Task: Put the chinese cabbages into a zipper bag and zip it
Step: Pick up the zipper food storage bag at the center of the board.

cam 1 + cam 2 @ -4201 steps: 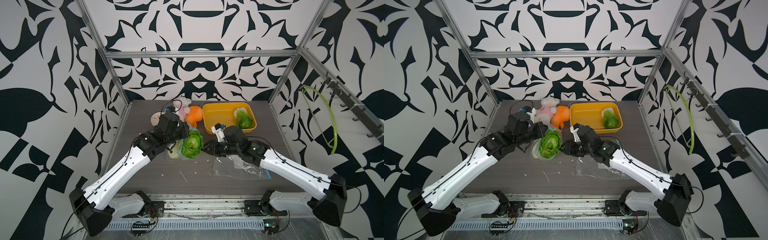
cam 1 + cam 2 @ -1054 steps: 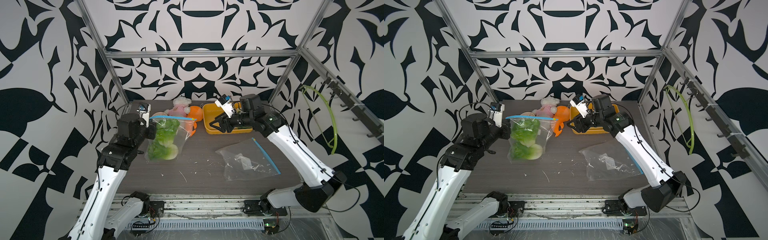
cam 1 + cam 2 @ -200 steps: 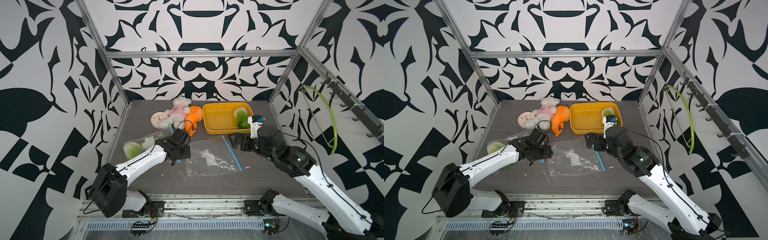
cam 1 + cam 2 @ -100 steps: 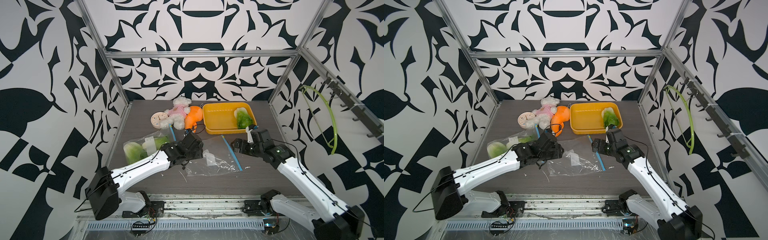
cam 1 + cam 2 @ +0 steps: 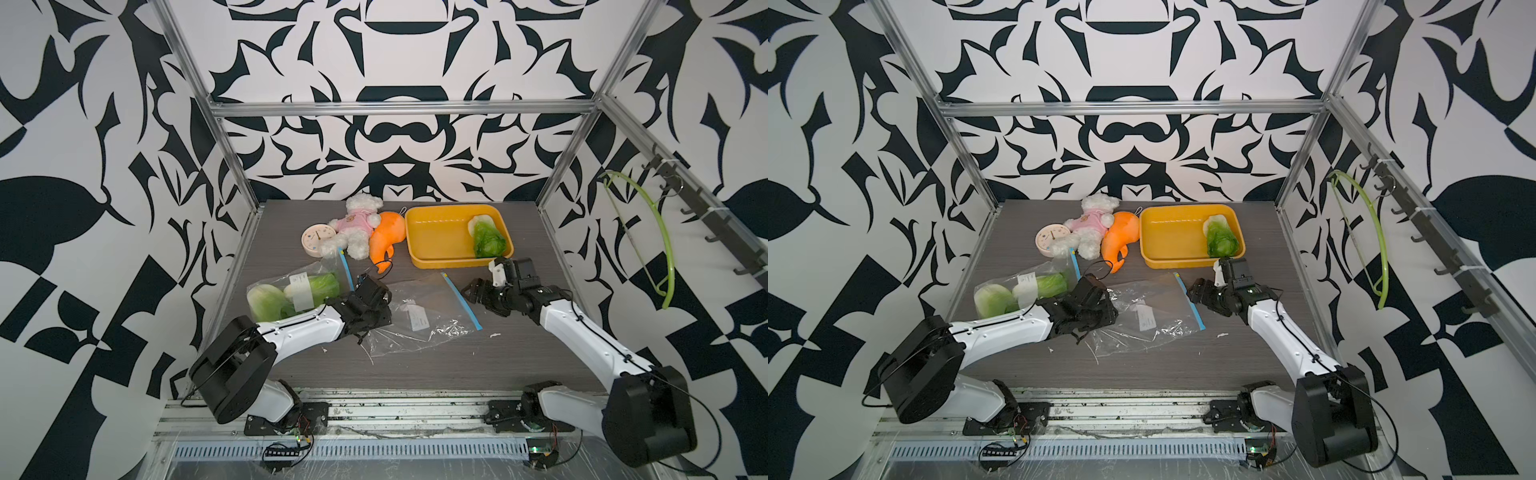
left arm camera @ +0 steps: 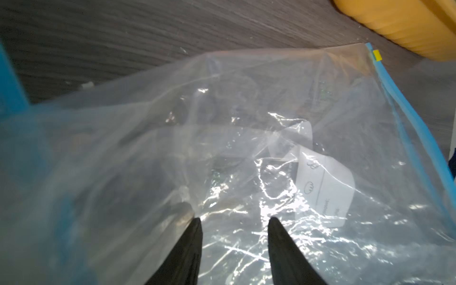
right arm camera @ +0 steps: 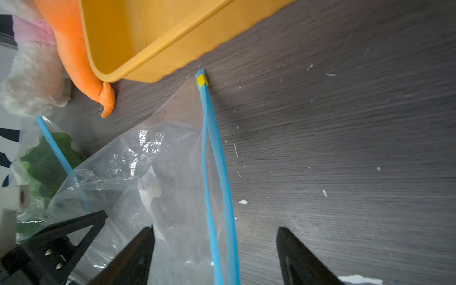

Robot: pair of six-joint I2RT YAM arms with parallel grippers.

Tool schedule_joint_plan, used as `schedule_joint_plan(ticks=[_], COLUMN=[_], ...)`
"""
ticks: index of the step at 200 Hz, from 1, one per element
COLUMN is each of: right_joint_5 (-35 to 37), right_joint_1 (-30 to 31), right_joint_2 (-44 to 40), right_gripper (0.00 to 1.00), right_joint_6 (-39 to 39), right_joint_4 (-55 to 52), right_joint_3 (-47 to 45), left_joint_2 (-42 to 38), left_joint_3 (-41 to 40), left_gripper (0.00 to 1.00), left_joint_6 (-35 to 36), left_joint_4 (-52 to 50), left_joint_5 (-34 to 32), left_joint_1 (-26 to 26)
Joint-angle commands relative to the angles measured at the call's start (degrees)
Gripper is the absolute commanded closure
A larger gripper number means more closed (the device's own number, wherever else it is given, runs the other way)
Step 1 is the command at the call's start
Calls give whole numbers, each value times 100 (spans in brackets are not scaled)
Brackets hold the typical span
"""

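We see a dark wood table (image 5: 415, 374) inside black-and-white patterned walls (image 5: 395, 137). At 1 o'clock the yellow tray (image 5: 432, 245) holds one cabbage (image 5: 488, 243). At 9 o'clock a filled zipper bag (image 5: 291, 291) holds two cabbages (image 5: 266, 299). At centre, the left gripper (image 6: 234, 222), narrowly parted, rests on the empty zipper bag (image 5: 424, 316). The right gripper (image 7: 215, 229) gapes wide astride its blue strip (image 7: 217, 172). Seconds ago the filled bag hung from the left gripper.

A: Colour rundown?
B: Walls (image 5: 395, 62) black-on-white leaf pattern. Table (image 5: 436, 370) dark grey woodgrain. Tray (image 5: 436, 237) yellow.
A: Veg?
B: Tray cabbage (image 5: 487, 243) bright green, white stem. Bagged cabbages (image 5: 266, 300) pale green to white.
A: Bags?
B: Filled zipper bag (image 5: 299, 274) and empty zipper bag (image 5: 440, 303): clear, blue zip strip. Empty one: yellow tab (image 7: 201, 80), white label (image 5: 417, 320).
A: Toys?
B: Plush (image 5: 386, 239) orange; bear (image 5: 357, 220) white, pink shirt; clock (image 5: 316, 240) cream.
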Motion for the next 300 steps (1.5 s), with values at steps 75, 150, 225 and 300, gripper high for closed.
schedule_joint_plan(ticks=[75,150,225,300], right_joint_5=[-972,-1673,-2434,-2547], right_joint_1=[-545,-552,-517,-460], right_joint_2=[340,1072,1594,1215], right_gripper=[41,45,67,97], right_joint_6=[-106,2,142,201], right_joint_4=[198,440,960,953], right_joint_3=[-162,-101,-182,-284], left_joint_2=[157,122,139,-3], left_joint_3=[-317,-316,-337,-349], left_gripper=[54,52,50,48], left_joint_6=[143,112,70,63], left_joint_4=[410,374,348,270], left_joint_5=[343,293,241,203], left_joint_1=[107,107,105,107])
